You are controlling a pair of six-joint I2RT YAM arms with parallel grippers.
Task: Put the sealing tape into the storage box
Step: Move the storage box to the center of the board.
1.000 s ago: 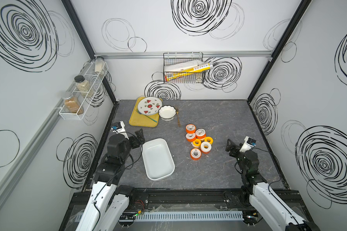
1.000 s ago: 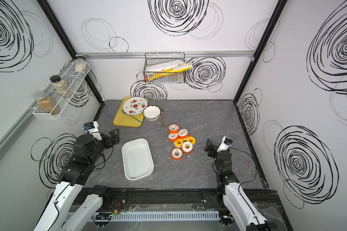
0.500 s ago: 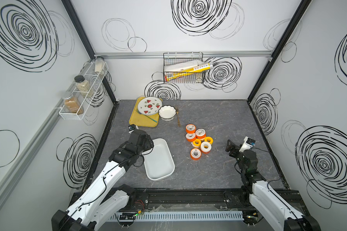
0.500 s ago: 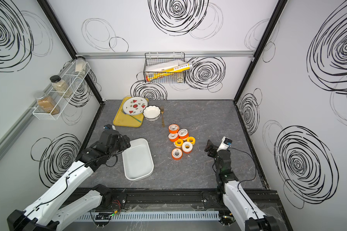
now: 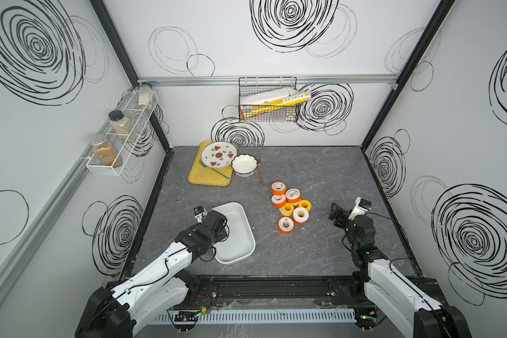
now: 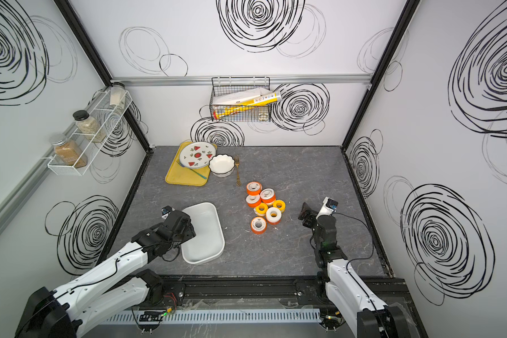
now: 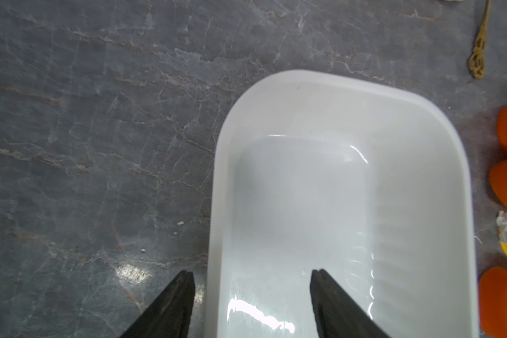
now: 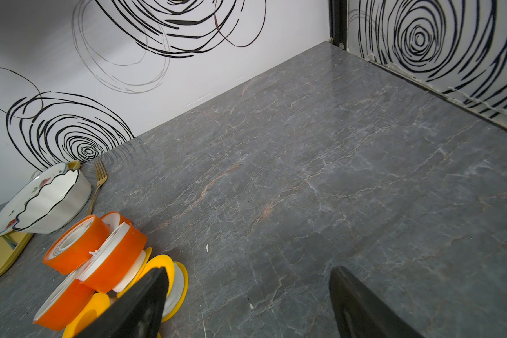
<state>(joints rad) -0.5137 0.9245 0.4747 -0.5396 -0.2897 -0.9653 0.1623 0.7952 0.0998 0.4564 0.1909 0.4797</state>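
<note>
- Left gripper (image 7: 249, 273): jaws partly apart and holding nothing. They straddle one long wall of the storage box (image 5: 236, 237), with one finger over the table (image 5: 319, 175) outside the wall and the other over the box's floor. Neither finger is seen touching the wall.
- Right gripper (image 8: 248, 272): jaws wide apart, with only bare table between them. It hangs low near the right-hand edge of the table.
- Sealing tape (image 5: 300, 215): eight spools, five with orange flanges and three with yellow. They sit in a tight cluster on the table, most of them touching a neighbour. One orange spool (image 5: 285, 225) sits at the near end of the cluster.
- Tape relative to the grippers:
  - The cluster lies between the two arms.
  - It is near the right gripper, with a strip of bare table between them in both top views.
  - In the right wrist view the yellow spools appear just beside one finger.
  - The cluster is well apart from the left gripper, with the width of the box between them.
- Storage box: white, shallow and plain inside, with no spool in it. It stands on the table beside the cluster without touching it.
- Other items, at the far left of the table:
  - a yellow tray (image 5: 205, 178) with a watermelon plate (image 5: 218, 155) on it
  - a white bowl (image 5: 244, 165) beside the tray
  - a gold fork (image 5: 259, 172) next to the bowl
</note>
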